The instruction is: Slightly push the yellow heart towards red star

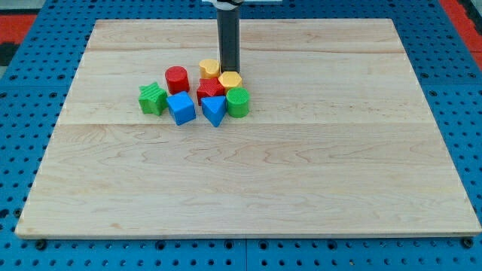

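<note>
In the upper middle of the frame, my tip, a bare rod with no fingers, touches the yellow heart, just above the red star on the counter.

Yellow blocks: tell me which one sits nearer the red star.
The yellow hexagon: it touches the red star at the star's upper right. The yellow heart sits farther up, beside my tip.

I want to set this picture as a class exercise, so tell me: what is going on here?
A robot arm's dark rod stands on a wooden board, my tip touching the yellow heart among clustered blocks. The red star sits just below the heart, toward the view's bottom. The task: nudge the heart toward the star.
</note>
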`<move>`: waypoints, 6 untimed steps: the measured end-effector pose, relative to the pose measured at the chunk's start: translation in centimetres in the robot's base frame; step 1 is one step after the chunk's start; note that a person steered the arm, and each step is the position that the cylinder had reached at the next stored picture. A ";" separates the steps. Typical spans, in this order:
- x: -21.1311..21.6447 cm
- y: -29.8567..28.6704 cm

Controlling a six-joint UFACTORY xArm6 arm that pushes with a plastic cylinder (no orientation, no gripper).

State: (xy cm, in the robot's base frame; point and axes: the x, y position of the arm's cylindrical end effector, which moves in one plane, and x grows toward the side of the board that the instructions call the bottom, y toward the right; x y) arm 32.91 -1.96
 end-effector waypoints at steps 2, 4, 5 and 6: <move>-0.2 -0.4; -1.1 -1.4; -2.7 -1.1; -5.2 0.2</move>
